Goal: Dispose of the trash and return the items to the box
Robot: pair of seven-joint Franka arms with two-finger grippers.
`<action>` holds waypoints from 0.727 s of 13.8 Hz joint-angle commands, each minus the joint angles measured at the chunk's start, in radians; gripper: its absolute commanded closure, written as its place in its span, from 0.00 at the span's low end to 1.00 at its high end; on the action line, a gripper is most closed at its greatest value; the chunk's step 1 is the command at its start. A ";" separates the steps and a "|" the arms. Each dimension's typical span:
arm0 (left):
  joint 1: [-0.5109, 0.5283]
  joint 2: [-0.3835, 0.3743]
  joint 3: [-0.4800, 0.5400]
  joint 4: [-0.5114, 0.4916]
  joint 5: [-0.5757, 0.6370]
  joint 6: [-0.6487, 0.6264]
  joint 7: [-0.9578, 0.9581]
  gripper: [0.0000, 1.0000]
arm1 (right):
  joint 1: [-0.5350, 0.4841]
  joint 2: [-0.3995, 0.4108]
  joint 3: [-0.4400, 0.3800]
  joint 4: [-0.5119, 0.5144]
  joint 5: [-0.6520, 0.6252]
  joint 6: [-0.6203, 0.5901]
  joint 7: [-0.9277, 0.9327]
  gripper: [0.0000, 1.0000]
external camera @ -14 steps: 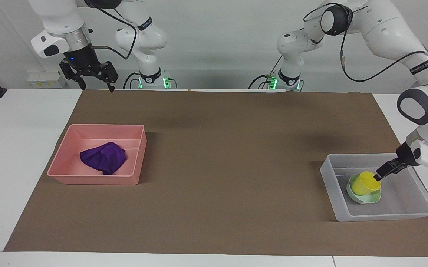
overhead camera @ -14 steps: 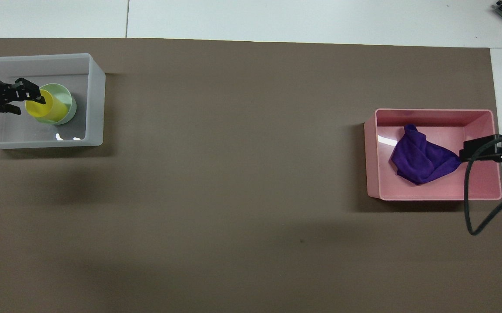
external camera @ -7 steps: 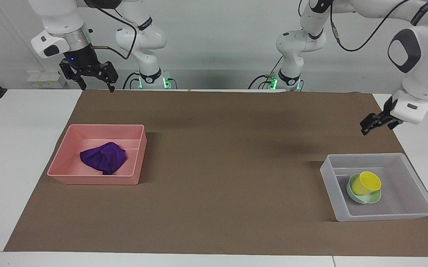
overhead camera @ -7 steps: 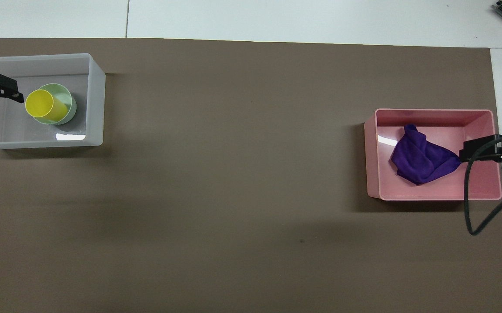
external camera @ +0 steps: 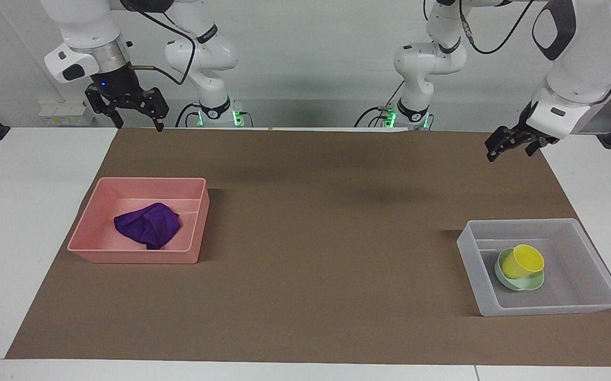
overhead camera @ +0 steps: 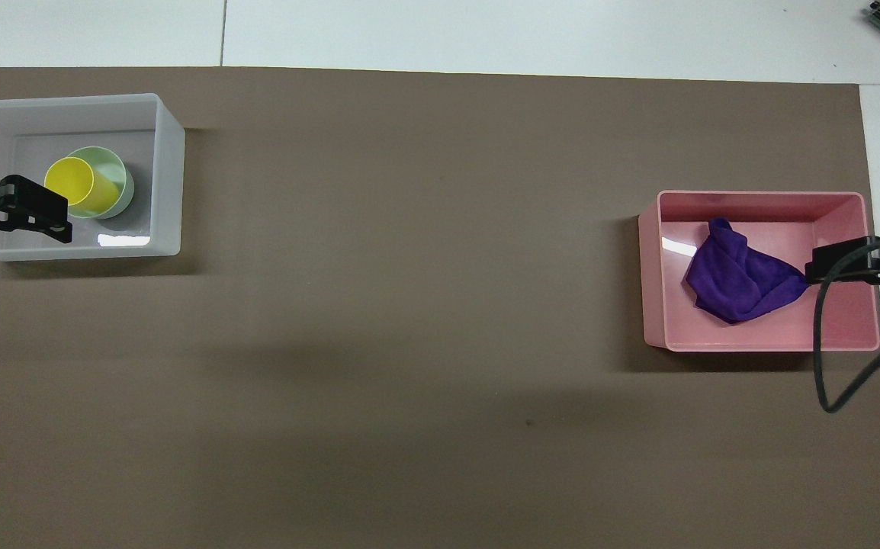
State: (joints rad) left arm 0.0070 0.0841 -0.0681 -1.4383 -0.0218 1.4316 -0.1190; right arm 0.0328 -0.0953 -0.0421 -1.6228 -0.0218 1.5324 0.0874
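Inside translucent box [external camera: 596,304]: yellow cup [external camera: 521,261] tilted in mint-green bowl [external camera: 528,283]. My left end effector [external camera: 508,143] up over brown mat, fingers parted, empty; right end effector [external camera: 128,108] waits, spread, empty. Risk: tilted cup may roll out if box jolted.

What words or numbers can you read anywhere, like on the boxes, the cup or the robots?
None can be read.
The yellow cup, green bowl, whitish box, pink bin and purple cloth show no writing.
The dark bands on the arms near the robots' bases carry small marks, too small to read.
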 commanded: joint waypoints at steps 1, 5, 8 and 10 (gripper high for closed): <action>-0.001 -0.119 0.008 -0.155 -0.038 0.058 0.039 0.00 | -0.010 -0.026 0.001 -0.029 0.014 0.009 -0.028 0.00; 0.010 -0.153 0.008 -0.200 -0.001 0.102 0.048 0.00 | -0.010 -0.026 0.001 -0.029 0.014 0.009 -0.029 0.00; 0.028 -0.141 0.010 -0.188 -0.001 0.101 0.045 0.00 | -0.010 -0.026 0.001 -0.029 0.014 0.009 -0.028 0.00; 0.028 -0.141 0.010 -0.177 -0.001 0.101 0.041 0.00 | -0.010 -0.026 0.001 -0.029 0.014 0.009 -0.028 0.00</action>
State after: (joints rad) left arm 0.0257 -0.0393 -0.0543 -1.5975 -0.0324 1.5098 -0.0909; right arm 0.0328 -0.0954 -0.0421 -1.6229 -0.0218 1.5324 0.0874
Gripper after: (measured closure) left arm 0.000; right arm 0.000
